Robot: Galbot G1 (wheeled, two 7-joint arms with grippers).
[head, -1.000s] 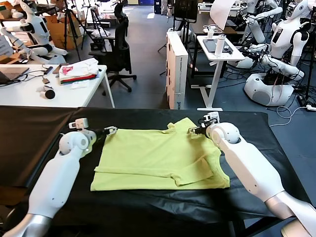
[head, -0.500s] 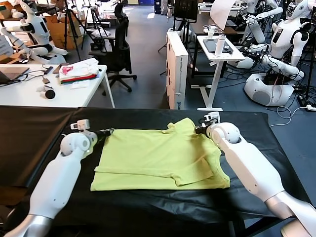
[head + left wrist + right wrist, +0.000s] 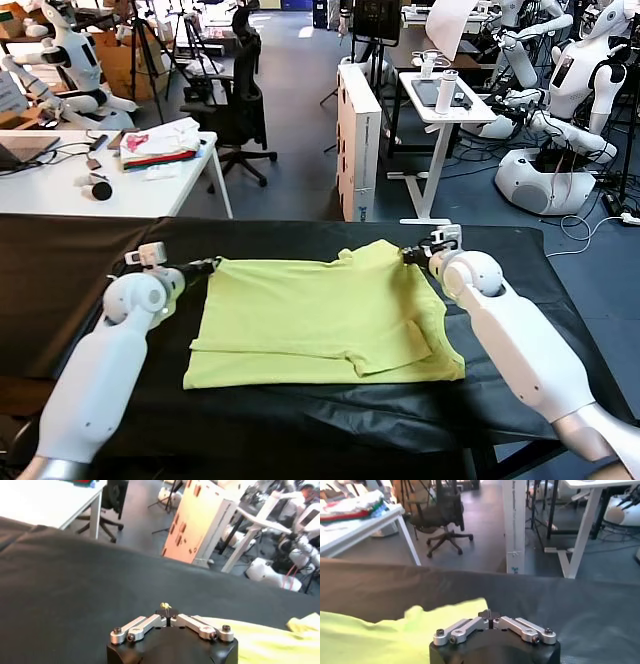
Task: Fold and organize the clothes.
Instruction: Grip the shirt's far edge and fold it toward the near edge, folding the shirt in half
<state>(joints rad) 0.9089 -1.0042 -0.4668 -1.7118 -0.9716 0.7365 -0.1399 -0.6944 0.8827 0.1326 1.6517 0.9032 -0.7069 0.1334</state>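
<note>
The lime-yellow T-shirt [image 3: 325, 320] lies flat on the black table [image 3: 80, 270], its near edge folded over, one sleeve lapped across its right side. At its far left corner sits the left gripper [image 3: 208, 266], clenched with a yellow scrap at its tips. At the far right the right gripper [image 3: 412, 254] is clenched too, just beside the shirt. Beyond, a white desk [image 3: 60, 195] carries a white-pink-red cloth pile [image 3: 158, 143].
</note>
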